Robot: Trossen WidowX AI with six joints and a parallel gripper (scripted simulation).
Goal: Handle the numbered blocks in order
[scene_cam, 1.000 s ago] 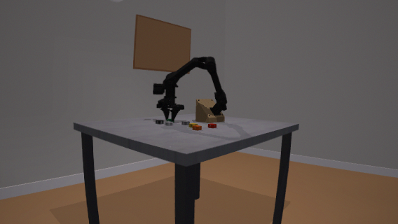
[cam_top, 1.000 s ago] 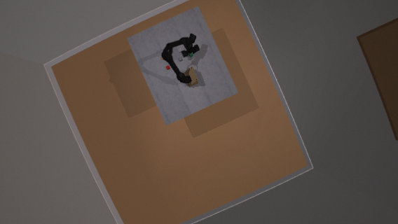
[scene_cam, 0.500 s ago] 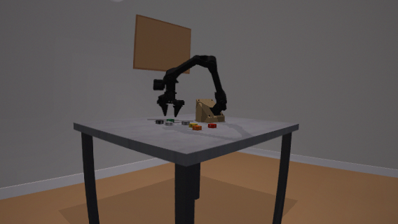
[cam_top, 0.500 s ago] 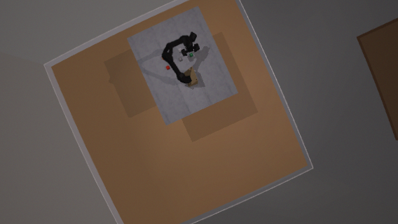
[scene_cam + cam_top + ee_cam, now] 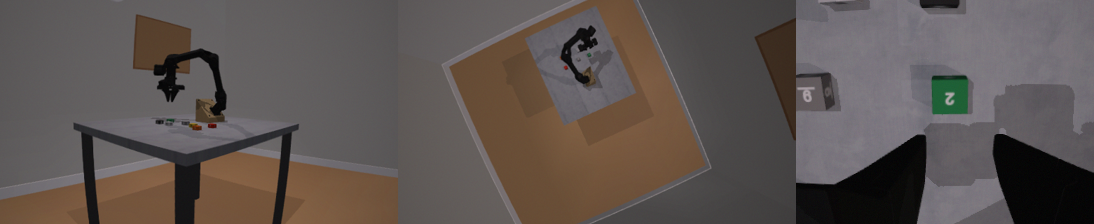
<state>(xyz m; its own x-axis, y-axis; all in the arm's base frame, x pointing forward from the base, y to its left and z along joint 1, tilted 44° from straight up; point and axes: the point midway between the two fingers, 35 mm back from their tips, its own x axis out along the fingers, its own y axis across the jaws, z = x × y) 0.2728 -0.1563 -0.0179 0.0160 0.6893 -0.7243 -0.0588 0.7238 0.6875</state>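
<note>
Seven blocks lay on the grey table (image 5: 140, 136): one each of black (image 5: 159, 122), green (image 5: 170, 120), white (image 5: 169, 123), grey (image 5: 185, 122), yellow (image 5: 193, 124), orange (image 5: 197, 127) and red (image 5: 211, 125). One arm rose from one tan wedge base (image 5: 204, 110). In the wrist view, the green block sat flat on the table just at 12 o'clock from the gripper (image 5: 958, 139). Its 2 read upside down, top toward 6 o'clock. Its face looked square, so no long axis showed. The gripper hung well above the table, fingers drawn to a narrow gap with nothing between. From the green block, the white 0 block lay at 10 o'clock, the black at 12 and the grey at 9, all apart.
</note>
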